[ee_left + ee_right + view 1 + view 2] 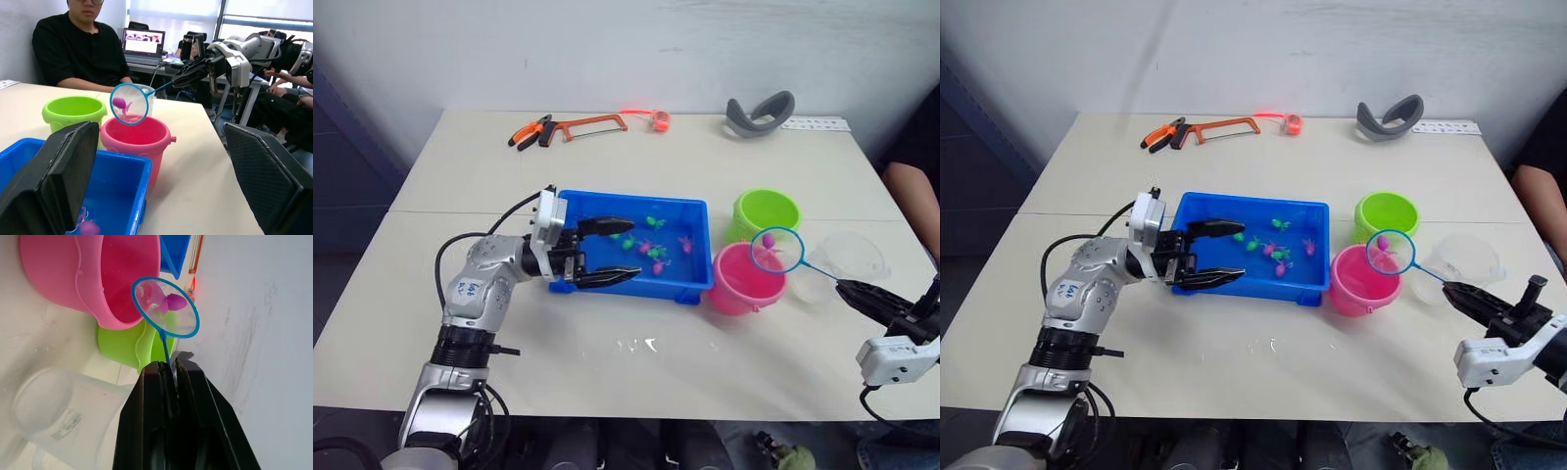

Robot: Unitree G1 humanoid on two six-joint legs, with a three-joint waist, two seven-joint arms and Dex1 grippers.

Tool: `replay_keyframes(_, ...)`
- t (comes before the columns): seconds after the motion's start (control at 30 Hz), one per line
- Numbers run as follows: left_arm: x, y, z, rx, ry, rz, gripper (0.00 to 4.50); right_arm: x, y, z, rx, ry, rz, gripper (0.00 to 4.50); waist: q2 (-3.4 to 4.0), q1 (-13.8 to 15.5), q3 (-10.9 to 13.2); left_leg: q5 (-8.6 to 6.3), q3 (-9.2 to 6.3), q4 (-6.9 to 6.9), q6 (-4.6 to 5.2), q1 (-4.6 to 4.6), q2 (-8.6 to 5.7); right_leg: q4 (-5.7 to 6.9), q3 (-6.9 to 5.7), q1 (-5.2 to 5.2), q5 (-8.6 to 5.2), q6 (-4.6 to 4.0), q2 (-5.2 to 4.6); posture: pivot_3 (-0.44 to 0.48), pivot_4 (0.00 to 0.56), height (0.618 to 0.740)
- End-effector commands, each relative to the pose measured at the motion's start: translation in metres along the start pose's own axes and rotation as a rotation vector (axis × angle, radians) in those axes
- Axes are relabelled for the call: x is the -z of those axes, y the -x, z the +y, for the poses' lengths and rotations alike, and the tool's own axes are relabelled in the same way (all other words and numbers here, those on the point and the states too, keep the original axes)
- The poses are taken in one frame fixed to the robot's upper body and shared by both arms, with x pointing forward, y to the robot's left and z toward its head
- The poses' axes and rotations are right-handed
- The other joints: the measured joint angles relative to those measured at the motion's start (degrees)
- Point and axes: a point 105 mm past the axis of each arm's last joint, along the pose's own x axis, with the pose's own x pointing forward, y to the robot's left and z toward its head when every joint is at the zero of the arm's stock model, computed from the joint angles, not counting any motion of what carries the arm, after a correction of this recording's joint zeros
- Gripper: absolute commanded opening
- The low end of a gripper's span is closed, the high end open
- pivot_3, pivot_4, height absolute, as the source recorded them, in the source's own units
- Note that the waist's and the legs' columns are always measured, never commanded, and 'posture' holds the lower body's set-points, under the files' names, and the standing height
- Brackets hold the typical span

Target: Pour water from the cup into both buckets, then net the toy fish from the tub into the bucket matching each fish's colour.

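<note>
The blue tub [636, 200] holds several green and pink toy fish [652, 251] in water. My left gripper [634, 249] is open and is held high up by the tub. My right gripper [845, 288] is shut on the thin handle of the net [776, 251]. The blue hoop hangs just above the pink bucket [736, 286] with one pink fish [166, 299] in its mesh. The lime green bucket [766, 210] stands right behind the pink one. To their right is the clear cup [850, 257].
An orange hacksaw [592, 124], pliers [530, 132], an orange roll [658, 119] and a grey curved object [761, 113] lie along the table's far edge. Water drops [641, 345] spot the near table. A person [80, 49] sits at the right side.
</note>
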Motion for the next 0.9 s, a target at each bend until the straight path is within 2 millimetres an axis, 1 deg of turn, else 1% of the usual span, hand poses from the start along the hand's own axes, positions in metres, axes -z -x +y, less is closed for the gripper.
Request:
replay_keyframes(0.03,-0.004,-0.006,0.000,0.002,-0.019,-0.021,4.41,-0.003,0.000,-0.006,0.038,0.049,-0.033,0.00,0.00,0.0,0.0,0.00,0.00,0.00,0.00,0.00,0.00,0.00,0.00,0.00,0.00,0.00,0.00,0.000,0.150,0.740)
replay_keyframes(0.23,0.001,-0.011,0.002,-0.002,-0.007,-0.042,4.41,-0.004,0.005,0.001,0.024,0.064,-0.039,0.00,0.00,0.1,0.0,0.00,0.00,0.00,0.00,0.00,0.00,-0.02,0.00,0.01,0.00,0.00,-0.01,0.000,0.150,0.740)
replay_keyframes(0.43,0.003,-0.014,0.005,-0.008,-0.008,-0.058,4.41,0.005,0.012,0.007,0.014,0.032,0.011,0.00,0.00,0.0,0.0,0.00,0.01,-0.01,0.00,0.00,0.00,-0.05,0.00,0.02,0.00,0.00,-0.01,0.000,0.150,0.740)
replay_keyframes(0.53,0.004,-0.015,0.006,-0.012,-0.006,-0.064,4.41,0.006,0.014,0.008,0.026,-0.005,0.019,0.00,0.00,0.0,0.0,0.00,0.00,-0.01,0.00,0.00,0.01,-0.05,0.00,0.02,0.00,-0.01,-0.01,0.000,0.150,0.740)
replay_keyframes(0.67,0.006,-0.015,0.007,-0.020,-0.003,-0.072,4.41,0.010,0.014,0.008,0.050,-0.065,0.088,0.00,0.00,0.0,0.0,0.00,0.00,-0.01,0.00,0.01,0.01,-0.06,0.00,0.02,0.00,-0.01,-0.02,0.000,0.150,0.740)
replay_keyframes(0.9,0.008,-0.014,0.008,-0.029,-0.001,-0.082,4.41,0.000,0.011,0.002,0.053,-0.065,0.069,0.00,0.00,0.0,0.0,0.00,-0.01,-0.02,0.00,0.00,0.01,-0.07,-0.01,0.02,-0.01,-0.01,-0.04,0.000,0.150,0.740)
